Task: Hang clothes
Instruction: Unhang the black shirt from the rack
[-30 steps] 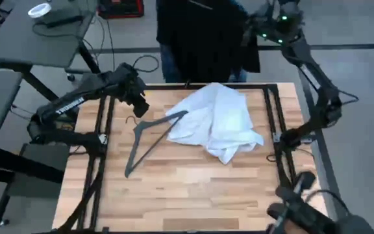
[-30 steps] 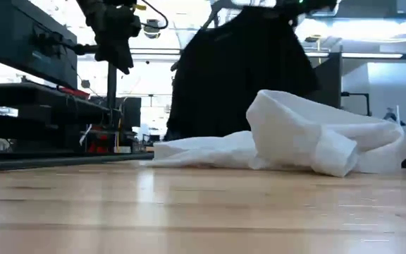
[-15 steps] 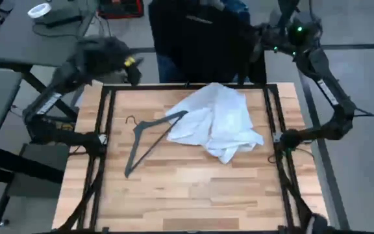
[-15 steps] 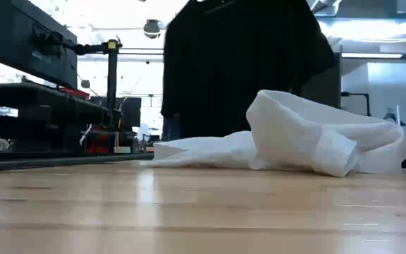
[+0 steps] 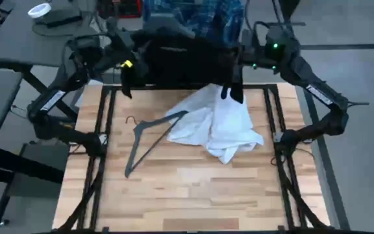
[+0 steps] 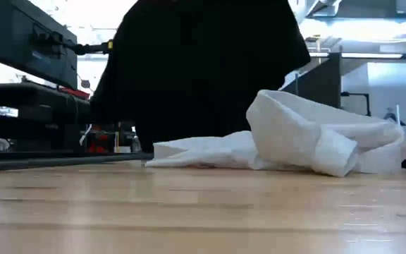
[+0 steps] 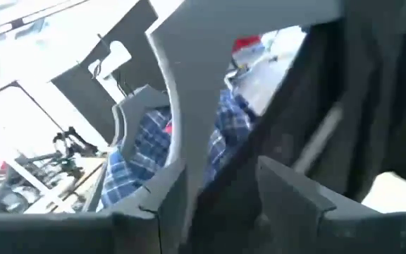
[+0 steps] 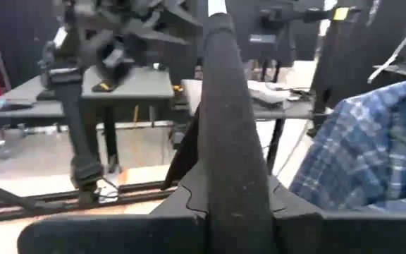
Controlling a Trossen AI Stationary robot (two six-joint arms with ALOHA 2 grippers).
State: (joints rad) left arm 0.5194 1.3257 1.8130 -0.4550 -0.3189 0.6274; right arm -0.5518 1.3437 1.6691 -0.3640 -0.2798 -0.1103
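On the pale wooden table (image 5: 187, 188) a crumpled white top (image 5: 216, 123) and a thin dark hanger (image 5: 149, 135) lie unhung. The blue-and-white plaid shirt (image 5: 197, 14) already hangs beyond the far edge. Only the right gripper holds the black top (image 5: 184, 62) aloft there: right gripper (image 8: 235, 201) clenched on it, left gripper (image 7: 220, 187) part open at its other side.

A robotics lab: framed wooden table (image 5: 174, 188), equipment-laden desks (image 5: 37, 32) (cables underneath), concrete floor (image 5: 362, 130).

black top (image 5: 184, 62): spread, held up above table's (image 5: 193, 188) far edge
white top (image 5: 216, 123): crumpled on table
plaid shirt (image 5: 203, 16): hanging behind table
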